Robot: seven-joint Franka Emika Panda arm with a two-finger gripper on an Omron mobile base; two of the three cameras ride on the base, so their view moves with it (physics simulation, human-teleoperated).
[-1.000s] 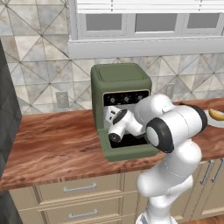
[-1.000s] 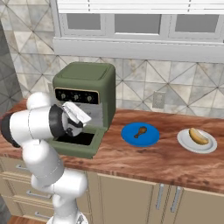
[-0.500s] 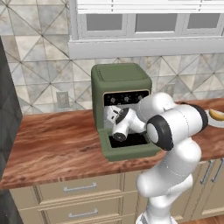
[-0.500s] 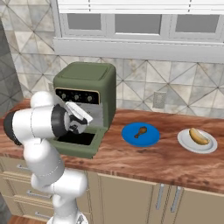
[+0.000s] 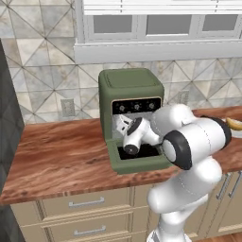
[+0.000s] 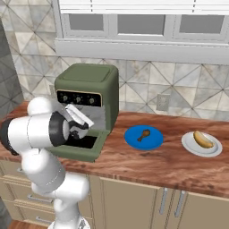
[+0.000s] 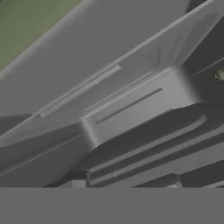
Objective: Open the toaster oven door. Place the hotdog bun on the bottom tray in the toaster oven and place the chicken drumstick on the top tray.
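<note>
The olive-green toaster oven [image 5: 130,87] [image 6: 89,80] stands on the counter. The toaster oven door [image 5: 138,166] [image 6: 82,153] lies dropped flat in front of it. My gripper [image 5: 124,125] [image 6: 80,128] reaches into the oven's opening, just above the door. In the hand view the gripper [image 7: 124,183] faces grey inner walls and rack bars. Its tips stand apart and I see nothing between them. The chicken drumstick [image 6: 144,133] lies on a blue plate [image 6: 134,142]. The hotdog bun [image 6: 203,139] [image 5: 232,124] lies on a white plate [image 6: 190,145] at the far right.
The wooden counter [image 5: 61,151] [image 6: 161,163] runs left to right, with drawers and cabinet doors below it. A tiled wall with an outlet [image 5: 67,108] stands behind. A dark tall unit [image 5: 7,137] borders the counter's left end.
The hand has shifted slightly to the right at the oven's opening. The door, the plates and the food have not moved.
</note>
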